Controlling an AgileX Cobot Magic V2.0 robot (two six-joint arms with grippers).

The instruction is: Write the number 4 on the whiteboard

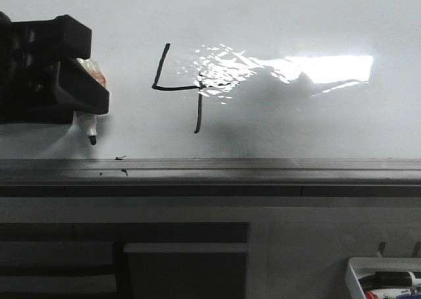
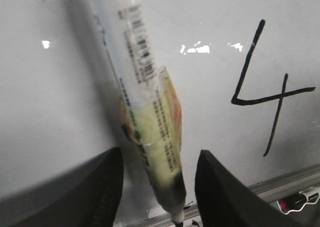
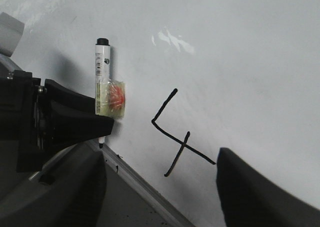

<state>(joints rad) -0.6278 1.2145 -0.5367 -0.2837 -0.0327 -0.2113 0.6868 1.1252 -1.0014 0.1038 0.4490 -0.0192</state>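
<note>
The whiteboard fills the front view, with a glare patch at its upper right. The number 4 is drawn on it in thin black strokes, and also shows in the left wrist view and the right wrist view. My left gripper is to the left of the 4, open around a white marker wrapped in yellow and orange tape. The marker's black tip points at the board's lower edge. My right gripper is open and empty near the 4, out of the front view.
A grey metal rail runs along the board's near edge, with small black specks by the marker tip. A white tray of markers sits at the front right. Dark panels lie below the rail.
</note>
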